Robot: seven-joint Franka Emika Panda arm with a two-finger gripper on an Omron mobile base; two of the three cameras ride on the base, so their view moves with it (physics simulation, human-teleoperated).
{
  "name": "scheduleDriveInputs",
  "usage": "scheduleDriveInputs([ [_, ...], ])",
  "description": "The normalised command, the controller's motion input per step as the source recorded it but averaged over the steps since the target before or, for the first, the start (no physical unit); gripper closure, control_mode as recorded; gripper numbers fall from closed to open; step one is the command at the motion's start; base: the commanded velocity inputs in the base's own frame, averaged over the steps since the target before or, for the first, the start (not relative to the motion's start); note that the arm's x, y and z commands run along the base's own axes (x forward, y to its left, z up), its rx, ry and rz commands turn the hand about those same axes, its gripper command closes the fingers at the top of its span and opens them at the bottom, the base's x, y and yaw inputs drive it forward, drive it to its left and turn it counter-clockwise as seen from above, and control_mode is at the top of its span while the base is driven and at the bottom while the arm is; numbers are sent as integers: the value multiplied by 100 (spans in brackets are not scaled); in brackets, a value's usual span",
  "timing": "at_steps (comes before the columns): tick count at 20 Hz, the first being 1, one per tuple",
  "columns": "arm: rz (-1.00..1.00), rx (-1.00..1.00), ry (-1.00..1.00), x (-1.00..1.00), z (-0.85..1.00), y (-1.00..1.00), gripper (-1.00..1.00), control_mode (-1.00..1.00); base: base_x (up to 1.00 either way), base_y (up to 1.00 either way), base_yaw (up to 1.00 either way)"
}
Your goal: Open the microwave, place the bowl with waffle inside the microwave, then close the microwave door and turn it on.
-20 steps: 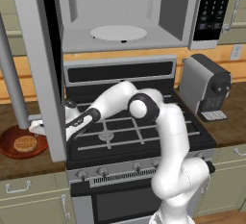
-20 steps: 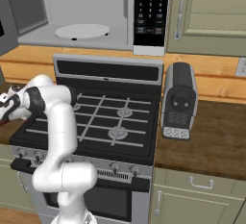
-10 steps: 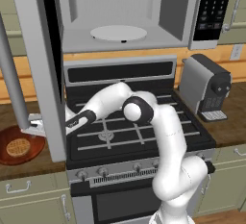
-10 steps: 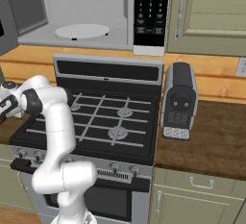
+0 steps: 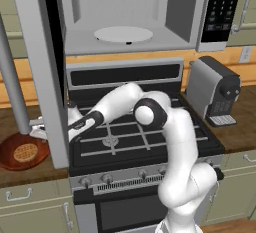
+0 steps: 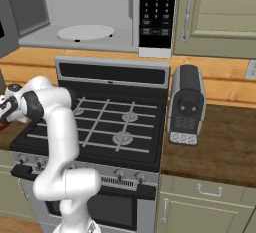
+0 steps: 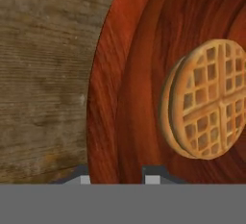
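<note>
Microwave door point(image 5: 37, 67) standing open; I am narrowing my hand point(image 7: 115, 176) astride the glossy reddish-brown bowl's point(image 7: 132, 88) rim; grip unconfirmed, lifting follows

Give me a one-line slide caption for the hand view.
Close over the wooden counter, the gripper straddles the rim of the bowl, the waffle lying inside.

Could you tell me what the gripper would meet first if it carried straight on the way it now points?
Most likely the rim of the bowl: the gripper straddles it in the hand view, with the waffle off to one side. Depth is hard to judge.
</note>
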Motion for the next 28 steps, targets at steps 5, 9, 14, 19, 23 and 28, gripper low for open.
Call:
scheduleDriveInputs([
  [5, -3, 18, 4, 3, 35, -83, 100, -100, 0, 0, 0],
  [9, -15, 31, 0, 6, 67, -100, 100, -100, 0, 0, 0],
  [14, -26, 20, 0, 1, 90, -100, 100, -100, 0, 0, 0],
  [19, -27, 6, 2, 0, 100, -100, 100, -100, 0, 0, 0],
  [23, -24, 0, 0, 0, 100, -100, 100, -100, 0, 0, 0],
  [28, -20, -3, 3, 1, 100, -100, 100, -100, 0, 0, 0],
])
